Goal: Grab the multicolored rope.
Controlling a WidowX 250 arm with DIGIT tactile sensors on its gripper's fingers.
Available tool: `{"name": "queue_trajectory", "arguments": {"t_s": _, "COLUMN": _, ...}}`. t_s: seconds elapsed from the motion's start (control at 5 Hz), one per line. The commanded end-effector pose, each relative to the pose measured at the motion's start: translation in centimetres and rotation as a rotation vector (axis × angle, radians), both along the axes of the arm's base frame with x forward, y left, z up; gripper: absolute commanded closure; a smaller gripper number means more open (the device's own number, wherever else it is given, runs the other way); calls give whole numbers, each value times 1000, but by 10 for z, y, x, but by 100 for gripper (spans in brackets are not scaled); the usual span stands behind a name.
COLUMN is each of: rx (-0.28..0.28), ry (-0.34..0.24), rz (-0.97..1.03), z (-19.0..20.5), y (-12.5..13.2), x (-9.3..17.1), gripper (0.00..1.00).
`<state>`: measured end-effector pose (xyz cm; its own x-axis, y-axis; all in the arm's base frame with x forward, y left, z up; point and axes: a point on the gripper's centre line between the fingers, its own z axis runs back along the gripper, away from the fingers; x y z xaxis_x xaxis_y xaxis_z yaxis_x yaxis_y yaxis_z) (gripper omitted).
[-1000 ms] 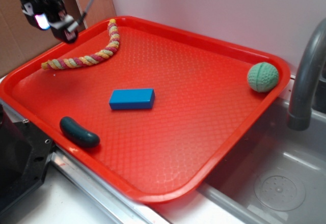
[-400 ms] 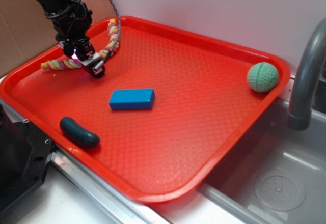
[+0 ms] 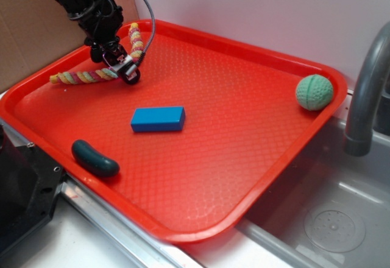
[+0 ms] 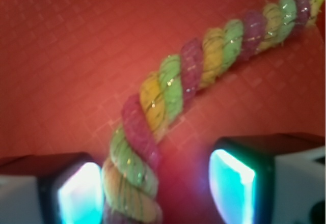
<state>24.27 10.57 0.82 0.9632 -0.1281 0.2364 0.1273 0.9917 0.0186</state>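
The multicolored rope (image 3: 78, 77), a twisted cord of yellow, pink and pale green strands, lies curved along the far left corner of the red tray (image 3: 244, 128). My gripper (image 3: 117, 66) is low over the rope's middle and open. In the wrist view the rope (image 4: 173, 91) runs from the upper right down between the fingers, close beside the left pad (image 4: 79, 196) and apart from the right pad (image 4: 232, 183). My gripper (image 4: 155, 193) straddles it just above the tray floor. The arm hides part of the rope's bend in the exterior view.
A blue block (image 3: 158, 119) lies mid-tray. A dark green oblong (image 3: 94, 158) sits by the tray's near left rim. A green ball (image 3: 314, 92) rests in the far right corner. A grey faucet (image 3: 365, 91) and sink (image 3: 329, 219) are to the right.
The gripper came down from above the tray's far left corner onto the rope, then shifted slightly right and back along it. The rope has not moved.
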Motion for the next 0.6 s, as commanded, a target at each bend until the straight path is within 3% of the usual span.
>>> {"name": "queue_trajectory", "arguments": {"t_s": 0.0, "rx": -27, "ry": 11, "rz": 40, "z": -8, "y": -7, "x": -5, "gripper": 100}}
{"name": "queue_trajectory", "arguments": {"t_s": 0.2, "rx": -23, "ry": 17, "rz": 66, "z": -4, "y": -11, "x": -7, "gripper": 100}}
{"name": "queue_trajectory", "arguments": {"t_s": 0.4, "rx": -20, "ry": -10, "rz": 135, "z": 46, "y": -28, "x": -16, "gripper": 100}}
